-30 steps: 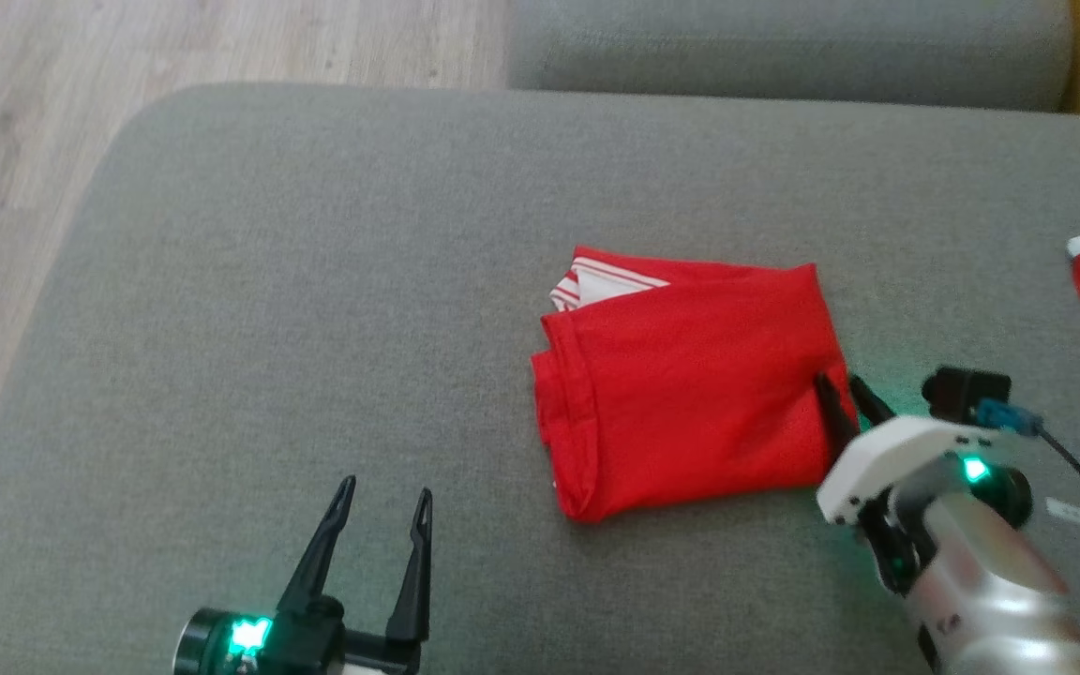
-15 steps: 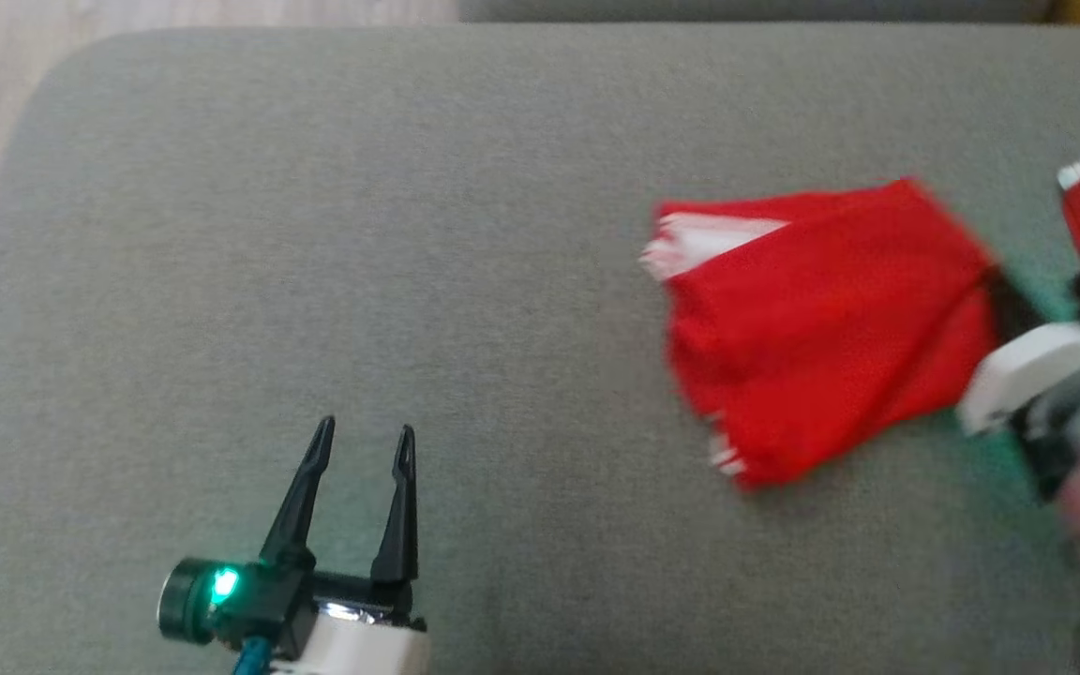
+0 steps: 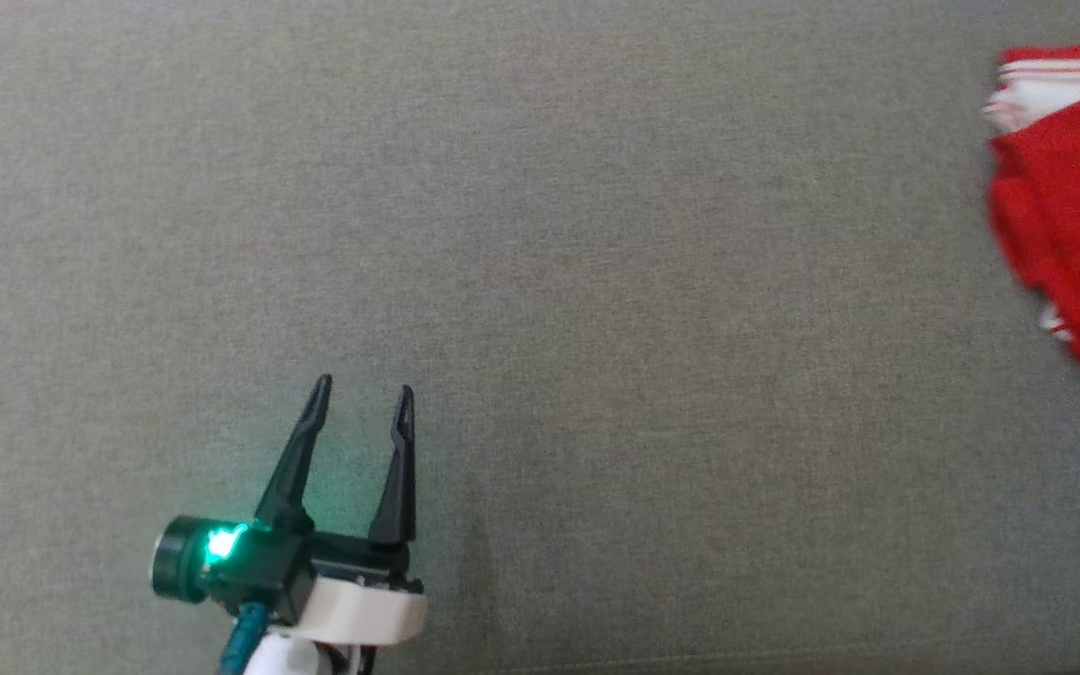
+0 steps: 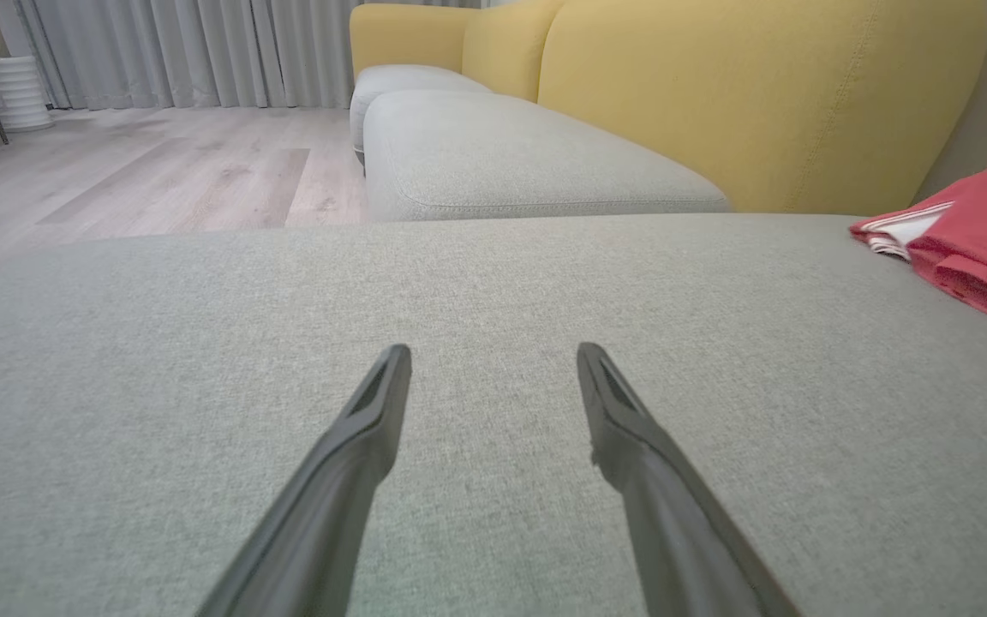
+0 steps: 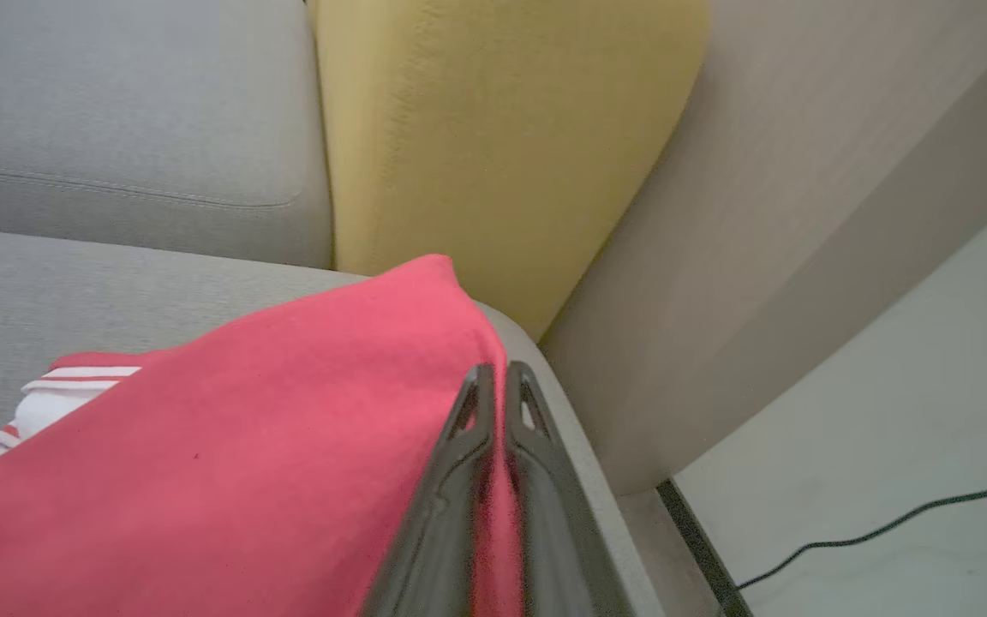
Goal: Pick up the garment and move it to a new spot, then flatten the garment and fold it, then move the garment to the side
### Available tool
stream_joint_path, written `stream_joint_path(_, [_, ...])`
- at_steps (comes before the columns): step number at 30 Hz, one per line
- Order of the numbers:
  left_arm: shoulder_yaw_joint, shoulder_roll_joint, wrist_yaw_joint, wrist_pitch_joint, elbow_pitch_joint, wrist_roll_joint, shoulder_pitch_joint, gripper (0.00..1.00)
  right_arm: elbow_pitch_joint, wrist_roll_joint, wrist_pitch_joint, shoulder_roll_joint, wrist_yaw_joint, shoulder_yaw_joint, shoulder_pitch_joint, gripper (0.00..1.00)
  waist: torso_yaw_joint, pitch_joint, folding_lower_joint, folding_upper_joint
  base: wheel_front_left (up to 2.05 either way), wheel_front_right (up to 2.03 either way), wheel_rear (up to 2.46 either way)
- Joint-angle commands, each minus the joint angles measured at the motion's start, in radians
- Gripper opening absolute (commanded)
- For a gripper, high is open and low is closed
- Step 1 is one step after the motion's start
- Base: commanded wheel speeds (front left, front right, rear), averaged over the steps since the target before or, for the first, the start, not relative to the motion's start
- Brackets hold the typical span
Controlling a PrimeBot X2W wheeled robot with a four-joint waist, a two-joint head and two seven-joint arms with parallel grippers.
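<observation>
Right gripper (image 5: 493, 381) fingers pinch the edge of the folded red garment (image 5: 228, 437); drag low and slow so folds left of the fingers hold. Left gripper (image 3: 363, 386) fingers spread, empty.

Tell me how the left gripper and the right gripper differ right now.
The left gripper stands open with nothing between its fingers; the right gripper is shut on the edge of the red garment. The left gripper has bare grey cushion ahead of it; the right gripper sits at the cushion's corner, near the yellow backrest. Both have two long dark fingers.
</observation>
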Motion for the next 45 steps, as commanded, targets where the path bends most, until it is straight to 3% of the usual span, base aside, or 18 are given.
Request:
stream_joint_path(1, [0.045,-0.005,-0.001,-0.006,-0.037,0.011,-0.026,1.0,-0.018,-0.037,0.019,-0.053,-0.001,-0.033,-0.013,1.0,-0.005,0.003,-0.0002,0.0,0.0,0.0,0.0])
stream_joint_path(7, [0.06,-0.006,-0.022,-0.006,-0.063,-0.02,-0.014,1.0,-0.038,-0.14,0.05,-0.012,-0.001,-0.149,0.026,1.0,-0.004,-0.066,-0.0002,0.0,0.0,0.0,0.0])
stream_joint_path(8, [0.053,-0.006,-0.045,-0.006,-0.071,-0.041,-0.007,1.0,-0.049,-0.157,0.047,0.014,-0.001,-0.171,0.046,1.0,-0.004,-0.091,-0.0002,0.0,0.0,0.0,0.0])
stream_joint_path(11, [0.038,-0.007,-0.095,-0.006,-0.05,-0.096,0.032,1.0,-0.085,-0.195,0.032,0.122,-0.001,-0.22,0.13,1.0,-0.004,-0.182,-0.0002,0.0,0.0,0.0,0.0])
stream_joint_path(13, [0.034,-0.007,-0.099,-0.006,-0.021,-0.118,0.06,1.0,-0.114,-0.203,0.016,0.209,-0.001,-0.229,0.2,1.0,-0.005,-0.244,-0.0002,0.0,0.0,0.0,0.0])
stream_joint_path(18, [0.026,-0.007,-0.057,-0.006,0.018,-0.143,0.115,1.0,-0.223,-0.204,-0.021,0.396,-0.001,-0.144,0.413,1.0,0.006,-0.375,-0.0002,0.0,0.0,0.0,0.0])
stream_joint_path(20, [0.034,-0.007,-0.024,-0.006,0.036,-0.146,0.134,1.0,-0.334,-0.175,-0.03,0.466,-0.001,-0.046,0.544,1.0,0.016,-0.421,-0.0002,0.0,0.0,0.0,0.0])
stream_joint_path(21, [0.034,-0.007,-0.024,-0.006,0.036,-0.146,0.134,1.0,-0.334,-0.175,-0.03,0.466,-0.001,-0.046,0.544,1.0,0.016,-0.421,-0.0002,0.0,0.0,0.0,0.0])
stream_joint_path(25, [0.066,-0.007,0.03,-0.006,0.069,-0.097,0.158,1.0,-0.647,-0.071,-0.031,0.519,-0.001,0.084,0.76,1.0,0.028,-0.477,-0.0002,0.0,0.0,0.0,0.0])
stream_joint_path(30, [0.081,-0.007,0.059,-0.006,0.086,-0.095,0.178,1.0,-0.874,-0.025,-0.031,0.531,-0.001,0.137,0.928,1.0,0.037,-0.516,-0.0002,0.0,0.0,0.0,0.0])
stream_joint_path(36, [0.098,-0.007,0.071,-0.006,0.077,-0.069,0.206,1.0,-0.971,-0.034,-0.031,0.546,-0.001,0.12,1.025,1.0,0.044,-0.535,-0.0002,0.0,0.0,0.0,0.0])
stream_joint_path(45, [0.09,-0.007,0.06,-0.006,0.059,-0.057,0.231,1.0,-0.998,-0.03,-0.031,0.564,-0.001,0.101,1.048,1.0,0.049,-0.533,-0.0002,0.0,0.0,0.0,0.0])
